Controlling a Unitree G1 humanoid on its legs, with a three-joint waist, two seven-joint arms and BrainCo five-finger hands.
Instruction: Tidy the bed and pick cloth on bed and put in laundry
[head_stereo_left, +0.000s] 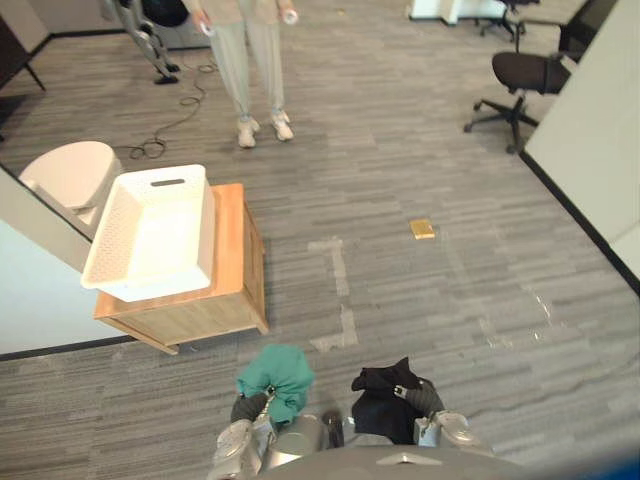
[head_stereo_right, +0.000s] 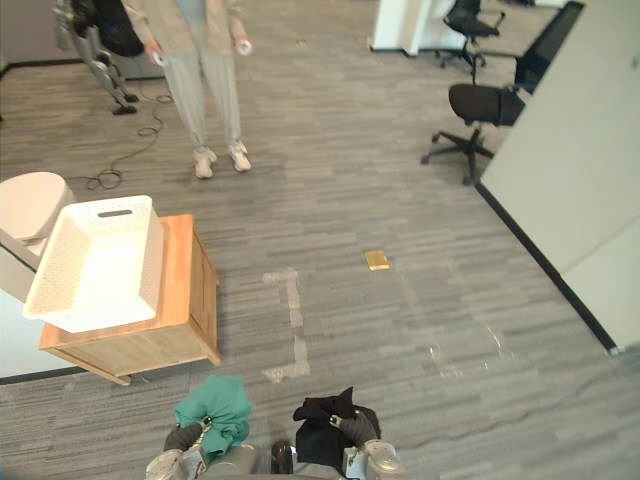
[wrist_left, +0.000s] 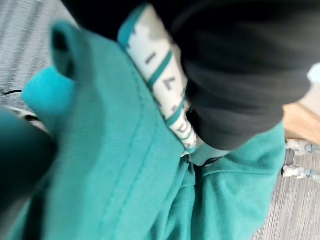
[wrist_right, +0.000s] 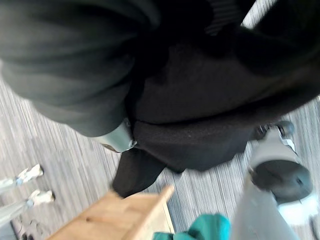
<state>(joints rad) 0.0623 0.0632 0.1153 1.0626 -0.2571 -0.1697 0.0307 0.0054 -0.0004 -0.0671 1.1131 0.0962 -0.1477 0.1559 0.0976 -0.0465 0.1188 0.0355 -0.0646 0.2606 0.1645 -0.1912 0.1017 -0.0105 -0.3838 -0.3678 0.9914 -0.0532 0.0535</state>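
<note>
Light wooden cabinet (head_stereo_left: 232, 245) at ten o'clock bears the white perforated plastic laundry basket (head_stereo_left: 203, 225): step close and lift both bundles clear above its rim. Crumpled teal cloth (head_stereo_left: 278, 372) sits at the left hand (head_stereo_left: 248, 407), black cloth (head_stereo_left: 380, 408) at the right hand (head_stereo_left: 425, 397); each hand is closed on its cloth.

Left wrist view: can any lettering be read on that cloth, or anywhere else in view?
Teal cloth, white band: teal marks, too blurred to read.
Elsewhere in view: no text visible.
</note>
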